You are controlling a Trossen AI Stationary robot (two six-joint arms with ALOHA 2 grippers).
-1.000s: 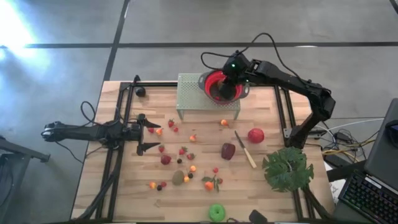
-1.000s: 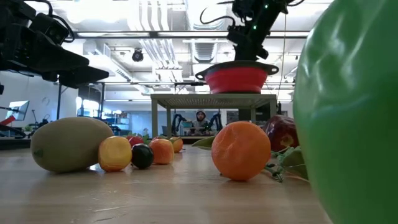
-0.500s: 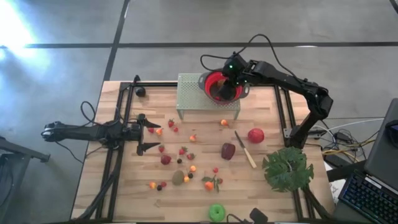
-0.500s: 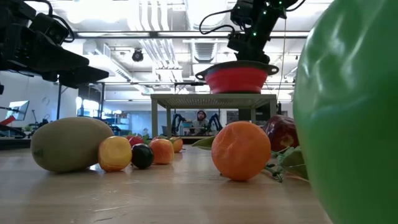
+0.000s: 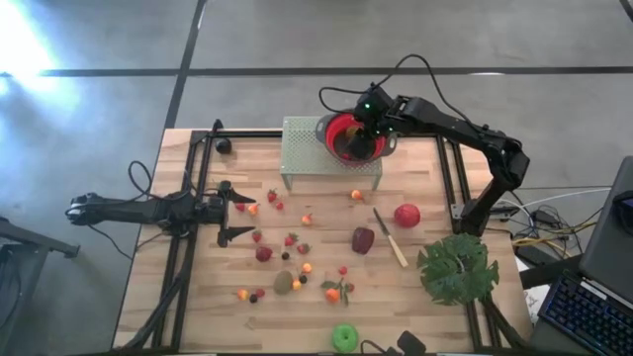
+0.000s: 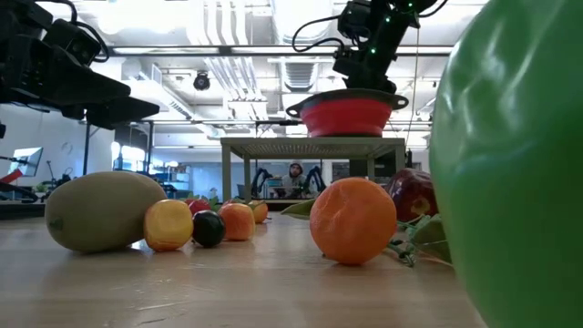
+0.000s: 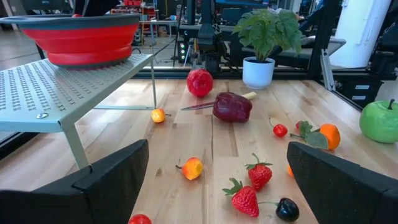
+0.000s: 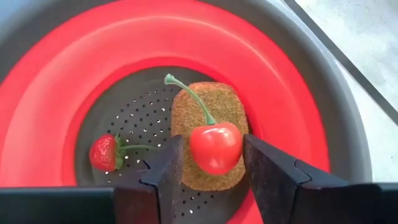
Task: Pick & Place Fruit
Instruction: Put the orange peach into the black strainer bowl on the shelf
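A red colander [image 5: 353,138] stands on a perforated green rack [image 5: 307,148] at the table's far side. In it lie a brown kiwi [image 8: 214,106] and a strawberry [image 8: 102,152]. A red cherry [image 8: 214,146] sits over the kiwi, between the fingers of my right gripper [image 8: 212,155], which points steeply down into the colander and is a little open. Toy fruits lie scattered on the table, among them a red apple [image 5: 406,215], a maroon fruit [image 5: 363,239] and a green apple [image 5: 344,337]. My left gripper [image 5: 242,213] waits open and level at the table's left. My right gripper has one finger on each side of the cherry's round body [image 8: 199,149], coming from above. A sliver of kiwi shows between one finger [image 8: 171,168] and the cherry. I cannot tell whether the other finger [image 8: 258,165] touches it.
A pale-handled knife [image 5: 389,237] lies between the red apple and the maroon fruit. A green potted plant sits at the near right. Black frame rails [image 5: 198,188] run along the table's left and right sides. An orange [image 6: 353,219] lies near the front.
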